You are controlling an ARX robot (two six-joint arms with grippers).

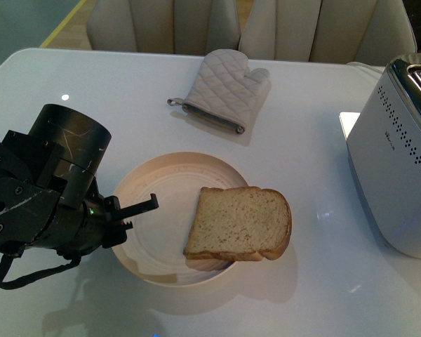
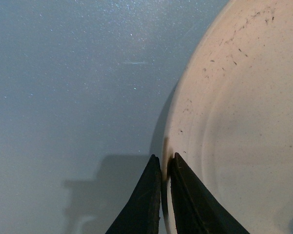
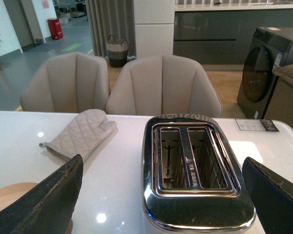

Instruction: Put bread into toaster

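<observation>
While the bread [image 1: 240, 223] is sitting on the plate [image 1: 149, 170], I'd call this task barely started. The slice lies flat, hanging a bit over the plate's toaster-side edge, and nothing is touching it. It looks like there might be a second slice tucked underneath, but honestly the front view is too murky there to say.

The toaster [image 1: 396, 161] stands off to the robot's right on the white table [image 1: 302, 140], well apart from the plate. The right wrist view looks at a slant onto its chrome top, and both slots are empty, so nothing has gone in yet.

The left gripper [image 2: 164, 157] is down at the plate's far-from-toaster rim. Its fingers are nearly together with the rim running right into the thin gap between them, so I read it as pinching the plate to steady it. The right gripper [image 3: 161, 160] is spread wide with nothing in it, hanging near the toaster and facing it, with the slots framed between its fingers.

So what's left is basically everything: get a gripper onto the slice, lift it, turn it on edge, carry it over, line it up with a slot and drop it in. The quilted oven mitt [image 1: 224, 90] further back on the table isn't in the way.
</observation>
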